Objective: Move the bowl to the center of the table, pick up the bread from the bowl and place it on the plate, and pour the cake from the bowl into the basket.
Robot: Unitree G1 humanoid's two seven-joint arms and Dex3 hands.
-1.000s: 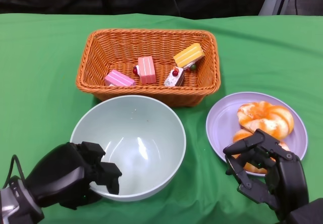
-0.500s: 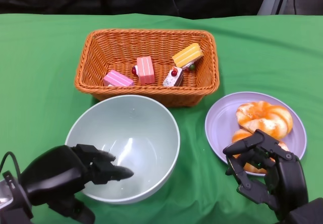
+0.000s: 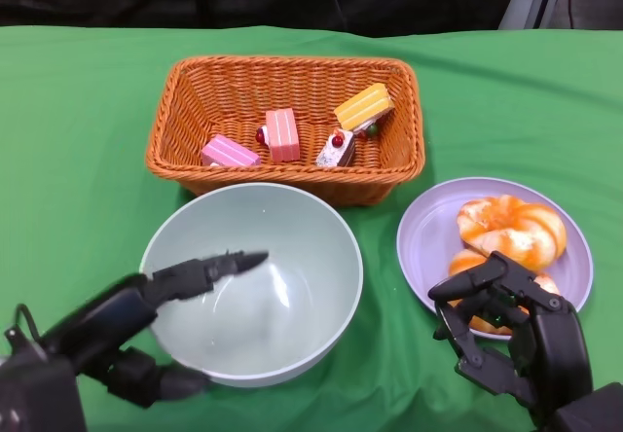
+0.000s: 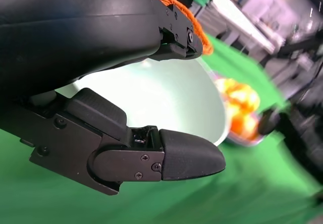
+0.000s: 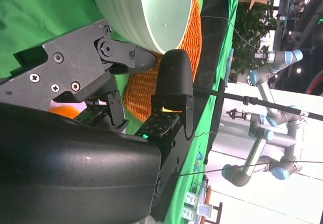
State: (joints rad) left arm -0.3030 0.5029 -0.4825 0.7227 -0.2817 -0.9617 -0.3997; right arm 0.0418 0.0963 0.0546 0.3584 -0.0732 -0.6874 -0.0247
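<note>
— Green cloth over the whole surface (image 3: 78, 140). What sits where?

— Pale green bowl (image 3: 292, 257) near the middle, close in front of me, nothing in it that I can see. Its far rim lies just under the near wall of the wicker basket (image 3: 185, 150); whether they touch, I cannot tell.

— And the cake?

— Four pieces in the basket: a pink slice (image 3: 230, 151) at the left, a pink-and-white block (image 3: 283, 133) beside it, a small white piece with a red cherry (image 3: 336, 148), and a yellow-orange slice (image 3: 364, 106) propped toward the right wall.

— Bread?

— Two glazed orange rolls on the lilac plate (image 3: 428, 237), right of the bowl. One (image 3: 511, 230) lies in full view; the other (image 3: 463, 261) is partly hidden behind my right hand.

— Your left hand?

— Left hand (image 3: 127, 330) is at the bowl's near-left rim. Upper fingers (image 3: 209, 269) stretch out straight over the rim and above the bowl's hollow; a lower one is in the air outside the bowl's rim. They are spread wide. The left wrist view shows the same: bowl rim between the fingers with space around it, nothing clamped.

— Right hand?

— Right hand (image 3: 511, 330) hangs at the plate's near edge, fingers (image 3: 477, 281) loosely curled and apart, holding nothing. Contact with the roll beneath them I cannot judge.
</note>
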